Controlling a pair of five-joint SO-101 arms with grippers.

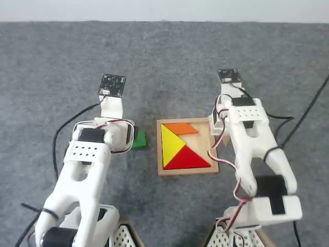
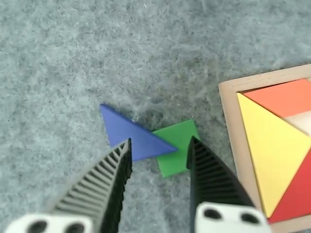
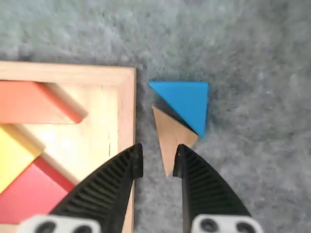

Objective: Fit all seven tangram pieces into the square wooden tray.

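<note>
Wooden tray (image 1: pixel 187 171) holds the orange parallelogram (image 1: pixel 181 128), yellow triangle (image 1: pixel 171 144) and red triangle (image 1: pixel 189 158), all flat. Green square (image 2: pixel 177 148) and dark blue triangle (image 2: pixel 129 133) touch, just ahead of my left claw (image 2: pixel 160 142). Tan triangle (image 3: pixel 170 136) has its tip between my right claw (image 3: pixel 158 148) fingers; light blue triangle (image 3: pixel 187 99) touches it, just beyond.

Bright, even, diffuse light; shadows soft, faint (wrist views likewise).

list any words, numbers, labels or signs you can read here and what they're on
No text can be read anywhere.
tray: plain wood, no print.
yellow triangle, green square and the other pieces: plain colour, no marks.
left arm's circuit board and right arm's circuit board: any marks are too small to read.
</note>
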